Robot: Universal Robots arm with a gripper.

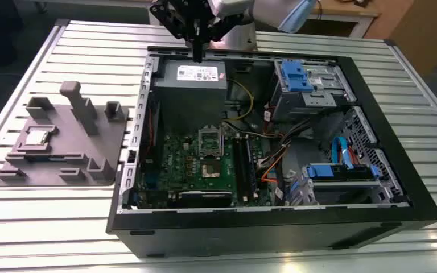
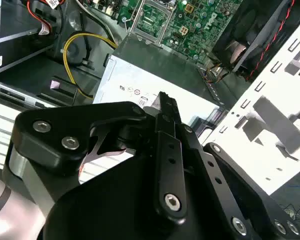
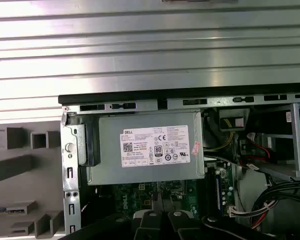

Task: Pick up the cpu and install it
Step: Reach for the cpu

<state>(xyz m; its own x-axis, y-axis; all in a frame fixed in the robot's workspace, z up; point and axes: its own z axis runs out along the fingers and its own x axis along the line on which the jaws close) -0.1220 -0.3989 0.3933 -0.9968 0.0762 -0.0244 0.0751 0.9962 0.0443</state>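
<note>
The cpu, a small silver square chip, lies flat in a recess of the grey fixture on the exterior view's left, outside the computer case. My gripper hangs over the far edge of the case, above the grey power supply box, well away from the cpu. Its black fingers stand together with nothing between them. On the green motherboard the socket lies uncovered, its metal frame flipped back.
The open black case takes up the middle of the slatted metal table. Inside are blue-clipped drive bays, orange and yellow cables and memory slots. Tall grey posts rise from the fixture.
</note>
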